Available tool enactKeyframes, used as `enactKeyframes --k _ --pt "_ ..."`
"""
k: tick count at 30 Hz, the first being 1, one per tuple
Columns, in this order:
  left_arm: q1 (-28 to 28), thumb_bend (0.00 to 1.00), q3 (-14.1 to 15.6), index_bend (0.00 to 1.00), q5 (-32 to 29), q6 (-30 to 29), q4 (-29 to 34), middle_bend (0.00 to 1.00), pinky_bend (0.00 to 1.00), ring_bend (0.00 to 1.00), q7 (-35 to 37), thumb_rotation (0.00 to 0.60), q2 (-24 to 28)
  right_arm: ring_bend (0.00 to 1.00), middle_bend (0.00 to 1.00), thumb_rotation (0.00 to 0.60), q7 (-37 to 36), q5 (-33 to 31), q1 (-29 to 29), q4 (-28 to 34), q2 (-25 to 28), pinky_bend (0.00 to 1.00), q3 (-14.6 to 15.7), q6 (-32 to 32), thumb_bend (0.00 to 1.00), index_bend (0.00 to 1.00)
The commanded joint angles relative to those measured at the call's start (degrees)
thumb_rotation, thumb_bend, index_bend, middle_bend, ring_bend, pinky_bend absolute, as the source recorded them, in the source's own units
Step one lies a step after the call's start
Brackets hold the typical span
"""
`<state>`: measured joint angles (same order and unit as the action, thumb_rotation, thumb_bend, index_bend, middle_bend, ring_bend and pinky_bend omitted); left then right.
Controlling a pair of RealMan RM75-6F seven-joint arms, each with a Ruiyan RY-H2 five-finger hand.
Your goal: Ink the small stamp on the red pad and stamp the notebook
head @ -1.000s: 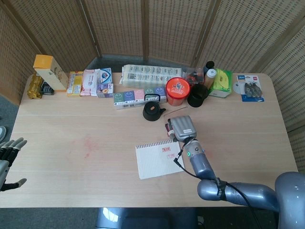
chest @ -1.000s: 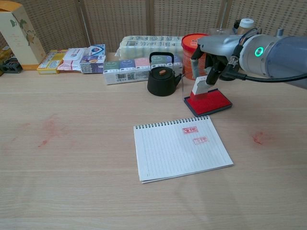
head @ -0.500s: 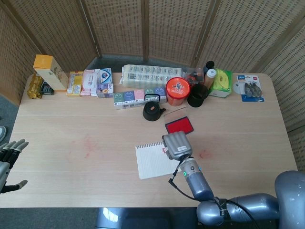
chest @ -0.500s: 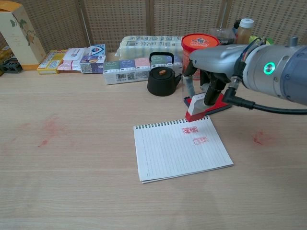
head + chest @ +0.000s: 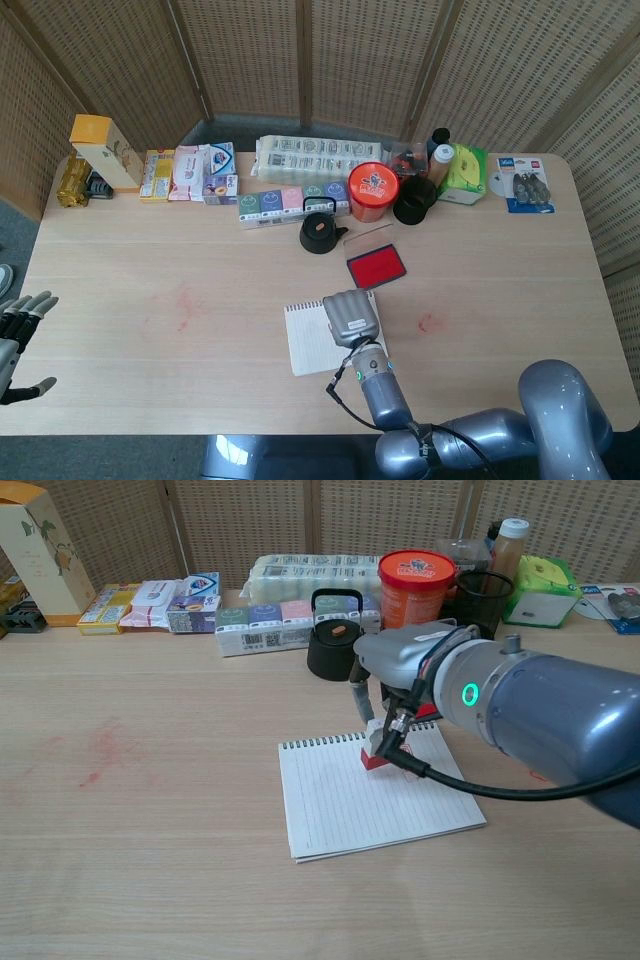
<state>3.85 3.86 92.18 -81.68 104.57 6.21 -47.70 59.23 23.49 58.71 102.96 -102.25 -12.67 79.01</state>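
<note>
My right hand (image 5: 400,670) holds the small stamp (image 5: 375,750), a white block with a red base, between its fingertips. The stamp's base is just over the upper part of the spiral notebook (image 5: 340,810), just below the wire binding. From the head view the right hand (image 5: 350,318) covers the stamp and the right half of the notebook (image 5: 308,342). The red ink pad (image 5: 375,265) lies uncovered beyond the notebook; in the chest view only a red sliver of the pad (image 5: 428,712) shows behind my wrist. My left hand (image 5: 22,325) hangs off the table's left edge, fingers apart, holding nothing.
A black kettle (image 5: 338,645) stands just behind the notebook, with an orange canister (image 5: 417,585) and a black cup (image 5: 478,595) further back. Boxes and packets line the far edge. Red ink stains mark the wood (image 5: 428,323) (image 5: 100,745).
My right hand carried the stamp from the red pad toward me and leftward, and is still lowering it toward the notebook page. The pad is now uncovered. The left hand stayed put.
</note>
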Motion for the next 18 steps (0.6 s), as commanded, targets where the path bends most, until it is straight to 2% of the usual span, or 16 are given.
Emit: enactKeyframes --k 1,11,18 --pt "0.01 0.0 0.04 0.0 0.09 -0.01 -0.05 0.0 0.0 0.0 0.18 0.6 0.06 1.0 0.95 0.6 1.14 -1.61 0.76 -2.63 -1.82 1.0 -1.42 0.46 0.48 0.63" --pt "0.16 0.0 0.01 0.0 0.03 0.13 -0.38 0.0 0.0 0.0 1.01 0.6 0.22 1.0 0.95 0.6 2.6 -6.09 1.43 -8.47 -5.47 1.0 -5.43 0.86 0.48 0.63" --pt "0.19 0.0 0.04 0.0 -0.01 0.2 -0.34 0.0 0.0 0.0 1.03 0.6 0.22 1.0 0.95 0.6 2.88 -6.86 1.96 -10.39 -7.45 1.0 -7.09 0.63 0.48 0.63"
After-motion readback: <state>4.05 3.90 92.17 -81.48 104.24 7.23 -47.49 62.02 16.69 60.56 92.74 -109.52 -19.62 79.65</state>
